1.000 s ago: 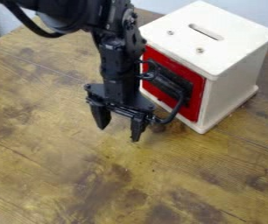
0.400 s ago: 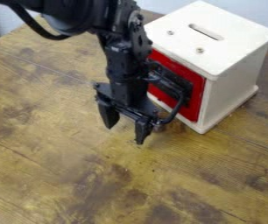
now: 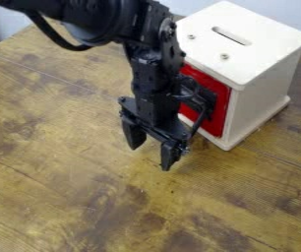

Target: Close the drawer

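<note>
The worktop (image 3: 61, 148), in brown wood grain with darker blotches, spreads beneath the hand and out to either side of it. On it, beside the hand toward the upper right of the view, stands a cream-white wooden box (image 3: 261, 84). Its flat top carries a slot (image 3: 232, 36) and round metal fittings, one of them near the edge closest to the arm.

The black robot arm (image 3: 98, 20) comes in from the top left of the view and drops down in front of the box, with a thick black cable (image 3: 48, 30) looping off behind it. The drawer (image 3: 216, 110) is fitted in the side of the box facing the hand, just beside and above the hand in the view; its red front shows past the arm, partly covered by it. A black handle (image 3: 194, 98) crosses that front, hard to separate from the arm's dark parts.

The hand (image 3: 154, 153) points down over the worktop, its two black fingers spread apart with bare wood between them: open, gripping nothing. Brands, labels or writing: none can be read.
</note>
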Available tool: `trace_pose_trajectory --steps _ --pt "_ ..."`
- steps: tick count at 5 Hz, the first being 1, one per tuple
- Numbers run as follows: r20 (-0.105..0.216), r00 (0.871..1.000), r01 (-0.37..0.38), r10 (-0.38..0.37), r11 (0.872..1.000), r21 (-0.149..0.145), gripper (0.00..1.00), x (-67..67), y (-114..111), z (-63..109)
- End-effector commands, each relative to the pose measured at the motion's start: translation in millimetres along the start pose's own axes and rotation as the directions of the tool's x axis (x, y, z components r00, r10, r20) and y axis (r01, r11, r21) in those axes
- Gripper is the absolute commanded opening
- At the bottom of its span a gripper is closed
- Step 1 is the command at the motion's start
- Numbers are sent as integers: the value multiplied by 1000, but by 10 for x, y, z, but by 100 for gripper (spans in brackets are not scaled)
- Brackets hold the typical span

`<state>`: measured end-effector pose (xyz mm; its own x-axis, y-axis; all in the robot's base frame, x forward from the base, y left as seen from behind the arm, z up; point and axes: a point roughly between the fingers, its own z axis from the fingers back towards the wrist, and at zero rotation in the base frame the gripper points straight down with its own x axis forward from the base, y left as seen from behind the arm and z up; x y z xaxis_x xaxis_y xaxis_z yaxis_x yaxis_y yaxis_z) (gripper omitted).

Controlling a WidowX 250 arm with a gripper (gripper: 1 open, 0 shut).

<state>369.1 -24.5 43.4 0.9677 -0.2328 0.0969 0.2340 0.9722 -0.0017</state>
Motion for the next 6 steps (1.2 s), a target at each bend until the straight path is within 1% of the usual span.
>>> trace_pose_trajectory --steps 1,3,6 --pt "100 995 8 -10 1000 13 100 100 34 362" --pt "105 994 2 -4 1000 19 100 115 32 377" --pt "113 994 1 -3 1000 23 100 97 169 387"
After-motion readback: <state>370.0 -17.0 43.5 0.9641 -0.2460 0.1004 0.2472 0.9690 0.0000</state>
